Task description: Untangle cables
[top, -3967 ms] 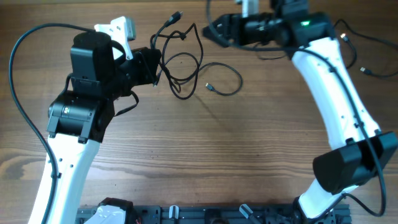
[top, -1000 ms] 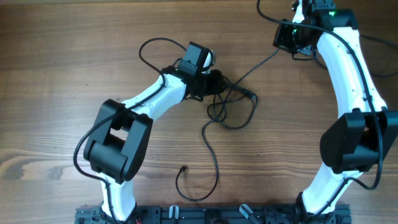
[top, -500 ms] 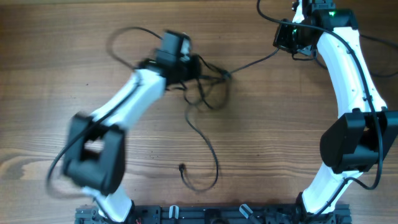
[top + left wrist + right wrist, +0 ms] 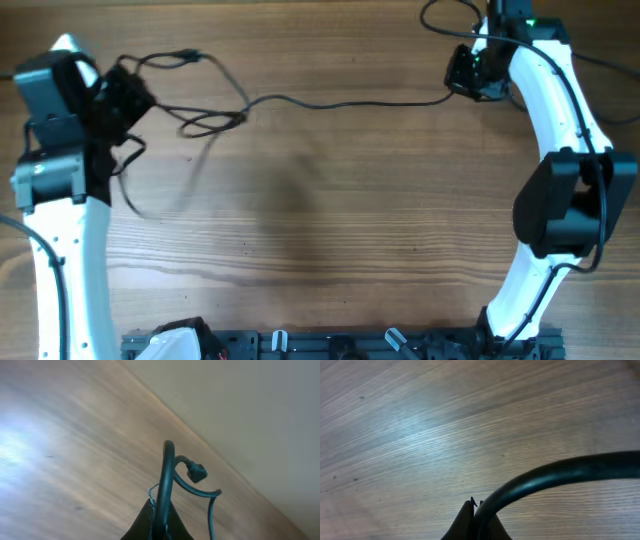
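Note:
The cables are thin black cords. One strand (image 4: 340, 101) runs stretched across the back of the table between both grippers. A small tangle of loops (image 4: 205, 120) hangs near my left gripper (image 4: 128, 98), which is shut on the cords at the far left. In the left wrist view my left gripper (image 4: 158, 519) pinches a cord (image 4: 166, 467), and a small plug end (image 4: 196, 472) curls beside it. My right gripper (image 4: 463, 78) sits at the back right. In its wrist view the right gripper (image 4: 475, 516) is shut on a cord (image 4: 570, 471) that arcs to the right.
Other loose cables trail at the back right corner. A black rail (image 4: 330, 345) lines the front edge. The left wrist view shows the table's edge (image 4: 210, 447) close beyond the held cord.
My left gripper has shut on the bundle and swung from the table's middle to the far left. It dragged the tangle along and pulled one strand straight. The right arm has moved down and shut its gripper on a cord.

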{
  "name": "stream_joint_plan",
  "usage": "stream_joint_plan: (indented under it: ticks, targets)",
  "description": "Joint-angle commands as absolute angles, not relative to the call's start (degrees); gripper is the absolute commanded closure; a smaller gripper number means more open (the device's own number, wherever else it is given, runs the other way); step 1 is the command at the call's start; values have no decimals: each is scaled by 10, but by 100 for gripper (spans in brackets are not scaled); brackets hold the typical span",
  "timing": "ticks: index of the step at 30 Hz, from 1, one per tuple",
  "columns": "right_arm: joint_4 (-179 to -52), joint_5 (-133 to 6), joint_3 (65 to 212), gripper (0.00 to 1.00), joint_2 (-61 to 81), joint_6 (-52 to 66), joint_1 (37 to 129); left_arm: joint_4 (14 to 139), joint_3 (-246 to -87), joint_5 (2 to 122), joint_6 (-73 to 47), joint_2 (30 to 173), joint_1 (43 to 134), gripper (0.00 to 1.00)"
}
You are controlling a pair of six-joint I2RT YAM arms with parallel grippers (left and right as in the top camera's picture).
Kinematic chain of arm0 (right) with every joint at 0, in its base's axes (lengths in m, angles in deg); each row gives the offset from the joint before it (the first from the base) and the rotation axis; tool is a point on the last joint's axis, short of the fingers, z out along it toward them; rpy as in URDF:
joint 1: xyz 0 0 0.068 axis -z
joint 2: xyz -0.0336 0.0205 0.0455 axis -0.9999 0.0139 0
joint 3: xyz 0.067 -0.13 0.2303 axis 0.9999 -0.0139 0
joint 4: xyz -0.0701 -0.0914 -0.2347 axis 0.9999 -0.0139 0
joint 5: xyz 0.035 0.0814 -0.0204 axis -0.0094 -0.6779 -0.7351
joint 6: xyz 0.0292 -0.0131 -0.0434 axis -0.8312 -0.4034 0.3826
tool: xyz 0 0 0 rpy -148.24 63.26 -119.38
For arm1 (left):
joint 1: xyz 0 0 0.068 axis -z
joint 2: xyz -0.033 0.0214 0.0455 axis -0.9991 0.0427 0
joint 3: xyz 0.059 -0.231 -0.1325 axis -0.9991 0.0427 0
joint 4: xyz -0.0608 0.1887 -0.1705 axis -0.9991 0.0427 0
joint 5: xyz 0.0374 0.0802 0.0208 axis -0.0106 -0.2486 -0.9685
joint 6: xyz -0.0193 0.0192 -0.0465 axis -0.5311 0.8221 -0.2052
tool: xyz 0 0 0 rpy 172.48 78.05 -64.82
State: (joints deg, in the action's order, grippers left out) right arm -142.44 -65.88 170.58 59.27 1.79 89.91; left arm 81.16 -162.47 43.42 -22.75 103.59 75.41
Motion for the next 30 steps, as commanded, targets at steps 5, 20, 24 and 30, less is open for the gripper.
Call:
stream_joint_plan:
  ticks: [5,20,24,30]
  targets:
    - [-1424,-608,1699,96,601,28,977,825,-1629,335,-205,1070,671,96]
    - [-1417,-820,1699,96,601,239,876,828,-1629,612,-164,1140,785,96]
    - [-1404,-784,1699,91,601,202,821,836,-1629,616,-165,1146,838,96]
    - [-1407,-782,1699,25,600,184,793,837,-1629,601,-187,1159,853,96]
